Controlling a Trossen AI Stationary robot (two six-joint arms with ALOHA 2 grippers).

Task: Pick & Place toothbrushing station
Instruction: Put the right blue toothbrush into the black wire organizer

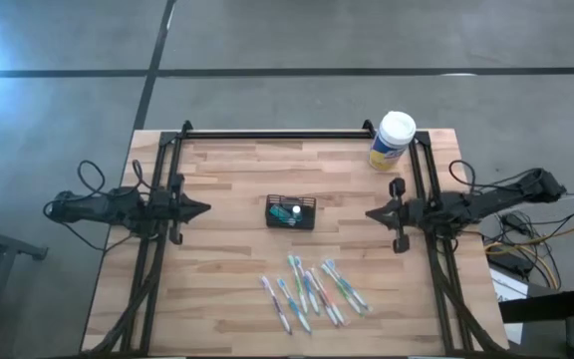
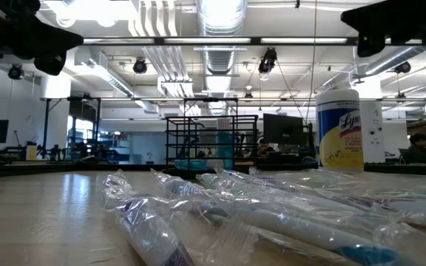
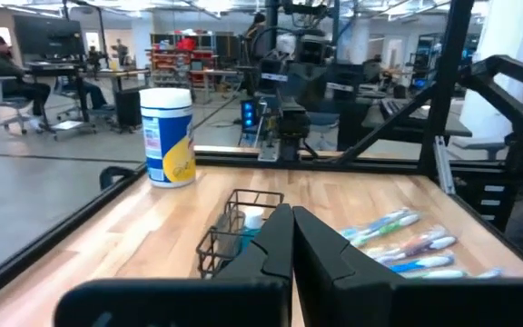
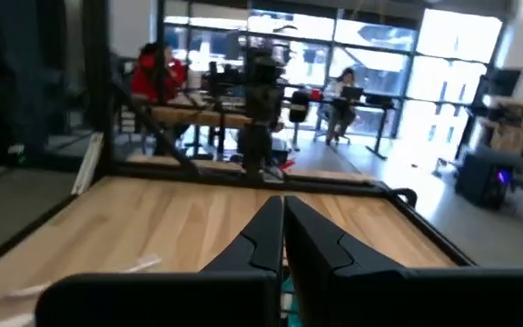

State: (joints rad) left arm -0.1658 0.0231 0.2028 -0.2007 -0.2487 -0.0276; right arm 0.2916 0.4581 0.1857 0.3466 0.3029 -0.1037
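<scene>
- The wooden table (image 1: 217, 189) carries everything. Both arms rest at its sides, so any reach must cross bare wood toward the middle, and a misjudged approach could shove the light holder rather than grasp it.
- The disinfectant-wipes canister (image 1: 393, 140) stands near the far right corner. It is tall, and I judge a swing of the right arm could tip it.
- The wire-mesh holder (image 1: 291, 211) sits mid-table, roughly between the two grippers and well apart from each. Its thin wires leave little to pinch, so a slip is likely.
- The wrapped toothbrushes (image 1: 312, 290) lie scattered near the front edge. Their slick wrap could slide under fingertips.
- The left gripper (image 1: 204, 209) is pinched closed and empty, pointing at the holder.
- The right gripper (image 1: 371, 213) is likewise closed on nothing. Both must open first.
</scene>
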